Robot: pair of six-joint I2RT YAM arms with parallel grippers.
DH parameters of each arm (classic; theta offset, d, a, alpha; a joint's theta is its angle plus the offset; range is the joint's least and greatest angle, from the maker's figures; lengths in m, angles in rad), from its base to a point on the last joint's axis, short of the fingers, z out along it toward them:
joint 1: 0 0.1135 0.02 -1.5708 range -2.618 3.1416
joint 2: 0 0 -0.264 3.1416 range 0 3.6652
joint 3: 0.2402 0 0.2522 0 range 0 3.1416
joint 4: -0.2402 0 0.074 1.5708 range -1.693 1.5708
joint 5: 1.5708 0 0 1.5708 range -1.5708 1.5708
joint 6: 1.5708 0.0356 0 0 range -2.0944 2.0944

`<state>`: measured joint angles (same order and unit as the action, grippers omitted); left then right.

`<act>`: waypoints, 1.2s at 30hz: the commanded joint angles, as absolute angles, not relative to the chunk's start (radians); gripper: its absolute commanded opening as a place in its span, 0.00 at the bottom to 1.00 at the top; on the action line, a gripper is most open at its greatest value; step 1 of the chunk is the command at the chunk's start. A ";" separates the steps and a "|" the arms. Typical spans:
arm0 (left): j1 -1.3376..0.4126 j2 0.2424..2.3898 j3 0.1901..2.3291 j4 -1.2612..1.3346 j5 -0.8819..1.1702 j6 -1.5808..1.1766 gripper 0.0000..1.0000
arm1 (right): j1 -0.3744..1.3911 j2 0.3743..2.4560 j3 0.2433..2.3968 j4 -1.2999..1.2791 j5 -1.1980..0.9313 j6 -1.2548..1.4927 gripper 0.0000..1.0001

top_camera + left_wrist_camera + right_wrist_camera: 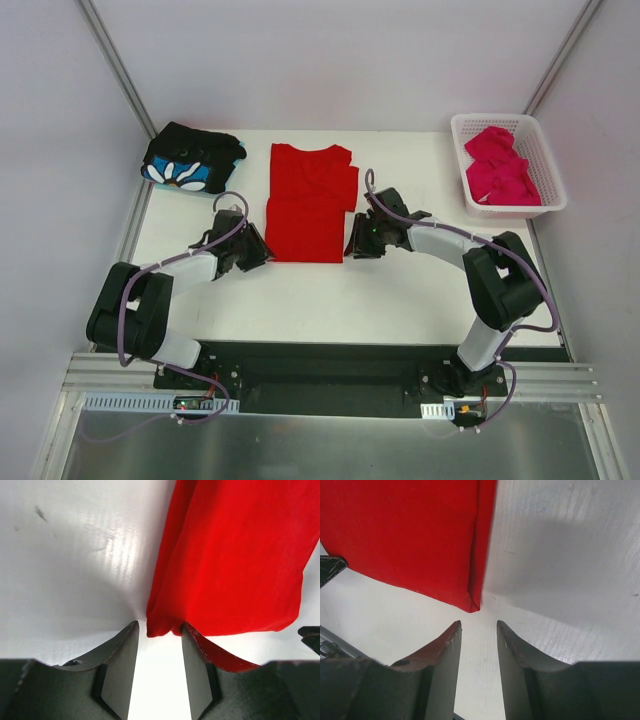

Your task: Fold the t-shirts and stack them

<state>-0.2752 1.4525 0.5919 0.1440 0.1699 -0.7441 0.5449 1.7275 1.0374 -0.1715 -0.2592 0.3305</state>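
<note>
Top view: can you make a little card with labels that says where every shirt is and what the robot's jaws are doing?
red t-shirt: folded, flat, mid-table
black flowery t-shirt: folded, far left corner
pink t-shirt: crumpled in the white basket
left arm jaws: open, tips at the red shirt's near corner
right arm jaws: open, just short of its other near corner

Your left pincer (159, 626) has matt, dark, plastic-looking fingers (117, 665). Just ahead of them the red t-shirt (235, 555) is soft, matt cloth, creased at its fold; beneath, the white table (75, 555) looks smooth, faintly glossy, lightly scuffed.
</note>
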 commanded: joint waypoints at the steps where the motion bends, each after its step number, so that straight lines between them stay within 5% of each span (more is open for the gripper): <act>1: -0.247 1.404 0.563 0.075 0.110 -0.712 0.40 | 0.543 1.735 1.058 -0.149 -0.284 0.336 0.37; 6: -0.230 1.382 0.557 0.064 0.098 -0.707 0.34 | 0.543 1.738 1.061 -0.146 -0.288 0.339 0.37; 19: -0.230 1.483 0.612 0.126 0.129 -0.719 0.39 | 0.541 1.730 1.065 -0.169 -0.288 0.316 0.37; 26: -0.230 1.523 0.626 0.153 0.147 -0.730 0.34 | 0.532 1.729 1.062 -0.176 -0.288 0.311 0.36; 36: -0.230 1.532 0.568 0.207 0.179 -0.753 0.00 | 0.529 1.747 1.063 -0.172 -0.296 0.317 0.36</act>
<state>-0.2340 1.5120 0.6022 0.2062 0.1669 -0.7521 0.5331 1.7317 1.0374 -0.1726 -0.2768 0.3244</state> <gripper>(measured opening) 0.041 0.358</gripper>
